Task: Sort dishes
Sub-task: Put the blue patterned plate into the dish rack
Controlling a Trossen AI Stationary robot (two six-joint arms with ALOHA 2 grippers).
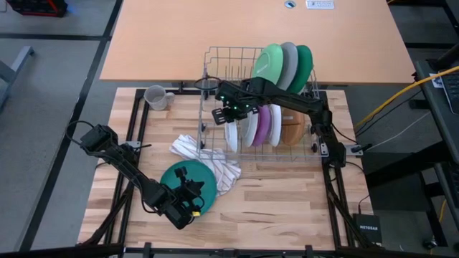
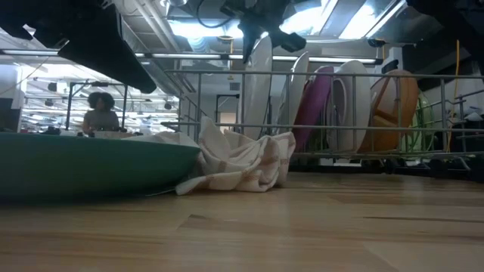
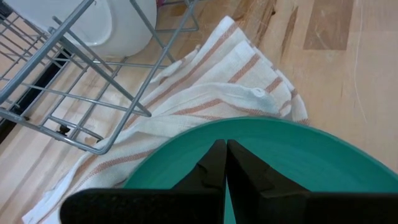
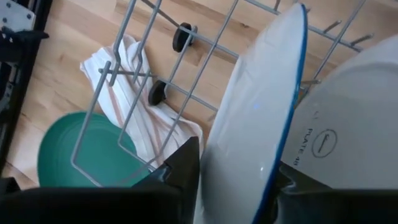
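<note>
A white, blue-rimmed plate point(image 4: 249, 124) stands on edge in the leftmost slot of the wire rack's point(image 1: 215, 64) near row. My right gripper point(image 4: 239, 165) points down over it, open, one finger on each side of its top rim. On the table lies a teal plate point(image 1: 203, 179), its far rim by the striped cloth point(image 1: 208, 158). Just over that plate, my left gripper point(image 3: 225, 146) is shut, with nothing between its fingers. More white and purple plates point(image 1: 263, 125) and a brown bowl point(image 1: 292, 130) also stand in the rack. My right gripper comes from above and straddles the white plate's top rim point(image 4: 273, 93), its fingers point(image 4: 186, 162) across the rim. Whether they touch the plate I cannot tell. The plate stands upright in the rack's wires.
Large green, grey and teal plates point(image 1: 287, 63) stand in the rack's far row. A grey mug point(image 1: 156, 97) sits at the table's far left. Bare wood stretches along the near edge, right of the teal plate. A person sits in the room beyond.
</note>
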